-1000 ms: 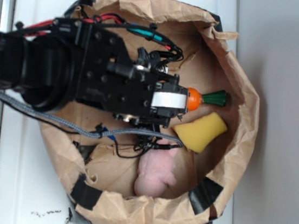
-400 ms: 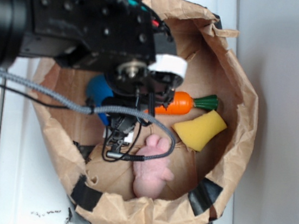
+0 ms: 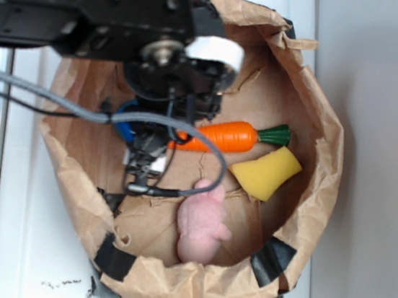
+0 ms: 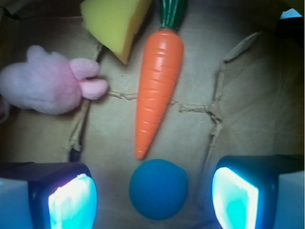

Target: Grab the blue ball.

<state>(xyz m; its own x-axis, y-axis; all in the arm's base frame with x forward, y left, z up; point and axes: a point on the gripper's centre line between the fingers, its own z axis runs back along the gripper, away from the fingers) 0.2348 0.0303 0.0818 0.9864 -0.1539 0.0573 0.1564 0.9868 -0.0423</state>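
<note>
The blue ball [image 4: 158, 189] lies on the brown paper floor of the bag, right below the carrot's tip. In the wrist view it sits between my two pads [image 4: 74, 202], with a gap on each side, so my gripper [image 4: 155, 198] is open around it and not touching. From the exterior view only a sliver of the blue ball [image 3: 123, 124] shows under the black arm, and my gripper [image 3: 143, 133] is mostly hidden by cables and the wrist.
An orange toy carrot [image 3: 219, 136] lies just beyond the ball, a yellow sponge wedge [image 3: 265, 172] next to it, a pink plush bunny [image 3: 202, 224] nearer the front. All sit inside a rolled-down brown paper bag [image 3: 320, 164] with raised walls on a white surface.
The arm has moved up and left in the exterior view, uncovering the whole carrot and coming down over the blue ball, which is now mostly hidden beneath it.
</note>
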